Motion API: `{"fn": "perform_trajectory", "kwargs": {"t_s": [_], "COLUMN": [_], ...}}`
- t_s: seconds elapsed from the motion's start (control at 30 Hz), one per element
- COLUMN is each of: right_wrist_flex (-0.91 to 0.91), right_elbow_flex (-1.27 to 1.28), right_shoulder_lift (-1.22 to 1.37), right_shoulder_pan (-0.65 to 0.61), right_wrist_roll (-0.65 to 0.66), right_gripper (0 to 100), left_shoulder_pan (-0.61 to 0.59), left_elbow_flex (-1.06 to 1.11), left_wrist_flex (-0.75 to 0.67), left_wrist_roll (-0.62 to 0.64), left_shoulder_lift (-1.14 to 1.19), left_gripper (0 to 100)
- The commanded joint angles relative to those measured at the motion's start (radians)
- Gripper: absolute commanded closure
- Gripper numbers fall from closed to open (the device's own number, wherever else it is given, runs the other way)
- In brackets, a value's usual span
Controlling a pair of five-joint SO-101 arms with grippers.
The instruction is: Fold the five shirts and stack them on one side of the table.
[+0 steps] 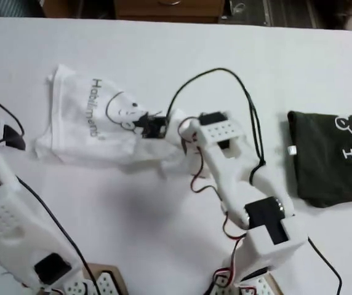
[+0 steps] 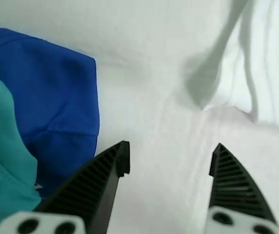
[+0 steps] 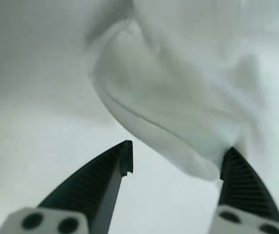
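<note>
Across the white desk (image 1: 164,55) in the high view the shirts lie well apart; behind the desk, along the upper edge of the frame, we see brown wooden furniture (image 1: 170,7). The white shirt (image 1: 87,123) lies crumpled at the upper left of centre, with a dark print on it; the black shirt (image 1: 330,157) lies folded at the right edge, with a white print. The right arm (image 1: 237,178) stretches from the lower middle toward the white shirt, and a black cable (image 1: 225,74) arches above it; the right gripper (image 1: 153,126) is at the right-hand border of that shirt. In the right wrist view its fingers (image 3: 105,175) are spread wide; a rolled fold of the white shirt reaches into the gap between them and comes just beside one finger, but we cannot tell if it touches. The left arm (image 1: 10,233) stands in the lower left corner of the high view. In the left wrist view the left gripper (image 2: 171,151) has its fingers spread over the bare desk and holds nothing; the blue shirt (image 2: 56,97) lies just beside one finger, and the teal shirt (image 2: 3,165) touches it on its far side; white fabric lies beyond the other finger.
</note>
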Motion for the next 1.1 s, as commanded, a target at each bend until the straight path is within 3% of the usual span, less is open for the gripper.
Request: {"fn": "perform_trajectory", "kwargs": {"t_s": [0.0, 0.57, 0.67, 0.83, 1.07], "right_wrist_flex": [0.054, -0.018, 0.033, 0.022, 0.01], "right_elbow_flex": [-0.083, -0.135, -0.127, -0.135, -0.374], "right_shoulder_lift": [-0.007, 0.002, 0.008, 0.001, 0.01], "right_shoulder_pan": [0.021, 0.036, -0.031, -0.189, -0.248], "right_wrist_roll": [-0.002, -0.008, -0.008, -0.064, -0.158], "right_gripper": [70.1, 70.2, 76.8, 97.8, 97.8], "left_shoulder_pan": [0.014, 0.012, 0.012, 0.012, -0.014], "left_elbow_flex": [-0.033, -0.033, -0.033, -0.033, -0.035], "left_wrist_flex": [0.009, 0.032, 0.038, 0.037, 0.029], "left_wrist_roll": [-0.002, -0.002, -0.003, -0.003, -0.003], "left_shoulder_lift": [-0.003, -0.005, -0.005, -0.005, -0.005], "left_gripper": [71, 71, 71, 71, 71]}}
